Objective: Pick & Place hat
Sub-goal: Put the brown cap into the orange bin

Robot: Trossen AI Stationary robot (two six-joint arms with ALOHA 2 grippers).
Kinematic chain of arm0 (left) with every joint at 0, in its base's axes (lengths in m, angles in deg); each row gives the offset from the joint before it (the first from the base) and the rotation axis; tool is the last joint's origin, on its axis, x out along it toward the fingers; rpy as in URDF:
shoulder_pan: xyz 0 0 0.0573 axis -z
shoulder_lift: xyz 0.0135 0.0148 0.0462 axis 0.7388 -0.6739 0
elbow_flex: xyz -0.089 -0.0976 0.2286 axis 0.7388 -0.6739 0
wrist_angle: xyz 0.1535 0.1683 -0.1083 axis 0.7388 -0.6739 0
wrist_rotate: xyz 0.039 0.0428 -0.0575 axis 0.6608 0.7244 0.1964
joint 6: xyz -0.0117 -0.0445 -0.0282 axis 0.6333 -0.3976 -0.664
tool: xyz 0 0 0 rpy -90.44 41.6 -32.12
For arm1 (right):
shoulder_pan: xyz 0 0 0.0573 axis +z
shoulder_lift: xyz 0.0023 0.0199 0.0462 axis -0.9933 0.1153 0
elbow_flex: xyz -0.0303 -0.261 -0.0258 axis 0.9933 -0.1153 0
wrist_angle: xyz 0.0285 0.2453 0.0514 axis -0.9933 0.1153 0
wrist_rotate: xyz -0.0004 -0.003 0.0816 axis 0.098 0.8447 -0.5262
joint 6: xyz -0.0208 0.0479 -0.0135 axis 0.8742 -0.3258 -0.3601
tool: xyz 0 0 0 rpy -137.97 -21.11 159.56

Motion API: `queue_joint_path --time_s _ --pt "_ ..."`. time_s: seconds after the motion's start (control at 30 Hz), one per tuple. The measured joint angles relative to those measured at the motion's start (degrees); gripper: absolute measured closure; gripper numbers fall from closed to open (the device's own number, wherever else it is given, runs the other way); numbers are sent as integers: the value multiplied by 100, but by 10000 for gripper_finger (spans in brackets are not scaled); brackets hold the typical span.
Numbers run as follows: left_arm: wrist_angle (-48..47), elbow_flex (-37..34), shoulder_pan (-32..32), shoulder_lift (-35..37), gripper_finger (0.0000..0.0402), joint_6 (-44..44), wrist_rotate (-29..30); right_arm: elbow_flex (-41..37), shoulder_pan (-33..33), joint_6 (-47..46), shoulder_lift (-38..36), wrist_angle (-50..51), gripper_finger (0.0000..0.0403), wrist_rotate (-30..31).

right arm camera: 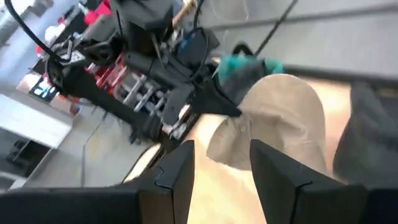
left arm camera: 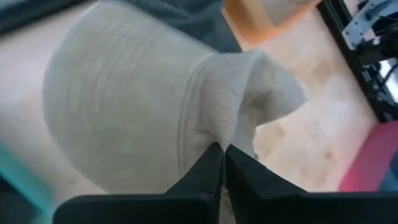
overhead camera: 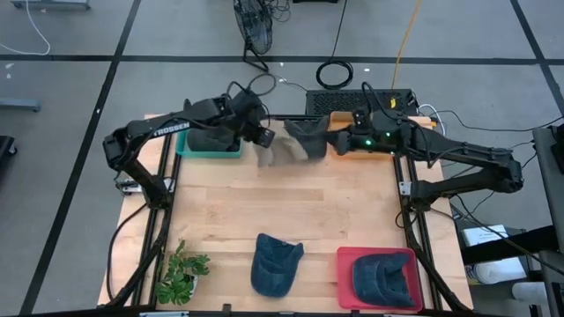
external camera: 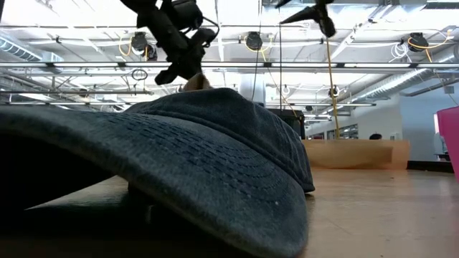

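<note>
Left pincer is clamped on a beige hat, held above the far bench beside the teal tray; right pincer, fingers apart, hangs close; carrying step; next, bring it to the middle between the two pincers, where the left lets go.

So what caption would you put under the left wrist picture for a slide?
Left end effector shut on a fold of the beige hat, held above the wooden table.
</note>
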Motion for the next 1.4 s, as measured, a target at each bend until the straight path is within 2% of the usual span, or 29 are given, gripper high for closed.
queue_joint_path --time_s 0.13,0.23,0.4,0.63,0.8,0.93,1.1,1.27,1.4 --pt "181 0 489 3 395 -647 170 0 222 -262 -246 718 266 171" --pt "257 0 912 3 391 -1208 719 0 302 -283 -400 1051 266 449" --pt "472 0 1591 -88 390 -2264 1630 2 408 -42 -546 1154 266 418" --pt "887 -2 2397 -715 386 -4053 2307 2 821 333 -598 1601 266 411" --pt "2009 -9 2833 -1454 396 -5440 2753 2 1108 346 -598 1985 266 407" --pt "3173 -7 2974 -1933 383 -6241 3076 2 1274 317 -598 2407 266 207" --pt "4287 -7 2996 -2240 359 -6341 2902 2 1394 -17 -600 3040 266 -32" --pt "4001 -3 2930 -2148 334 -5962 2672 2 1457 -116 -601 3267 266 -14" --pt "3668 -4 2691 -1805 315 -5239 2304 -1 1453 -479 -546 3292 266 235"
